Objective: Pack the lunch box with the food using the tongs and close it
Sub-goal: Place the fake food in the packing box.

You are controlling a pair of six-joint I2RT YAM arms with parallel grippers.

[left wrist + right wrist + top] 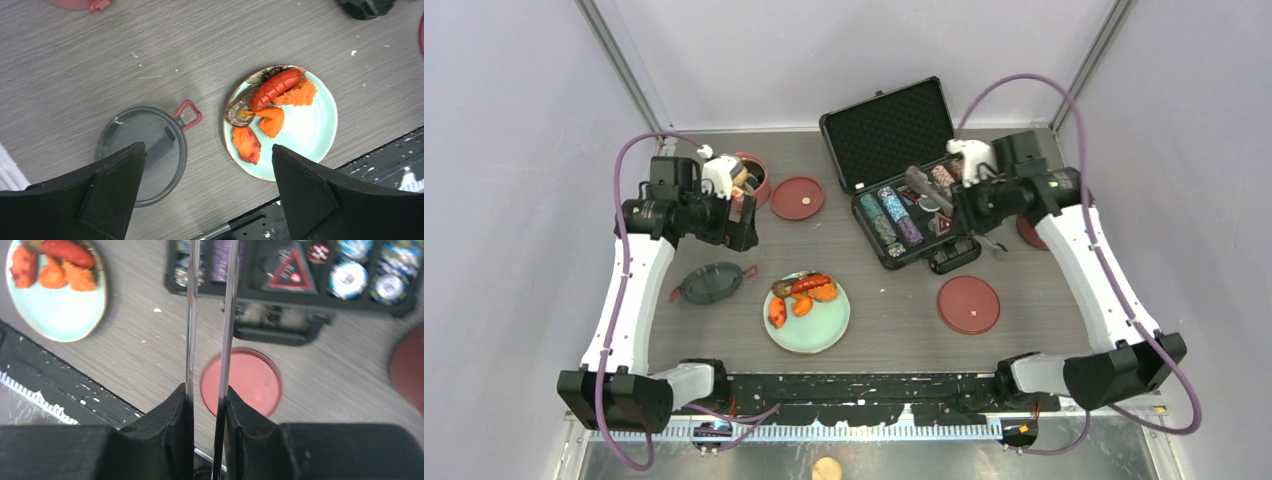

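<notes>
The tongs (192, 315) sit in the right jaws, which are closed partway on both arms, above a red inner lid (242, 380); the tips run out of view. The food (272, 95) lies on the plate (315, 125) near the table's (874, 300) front edge. The lunch box (754, 178) stands back left, perhaps part-filled. The left jaws hang wide open, empty. Bring the tips over one piece, straddle it, then squeeze gently.

Light: bright, even, diffuse from overhead; soft shadows on worktop (874, 290), esp. under arms; top view sharp; wrist views softer, near fingers (100, 200) dark & out of focus, tongs (191, 315) w/ glare streaks, chip case (280, 320) blurred.
</notes>
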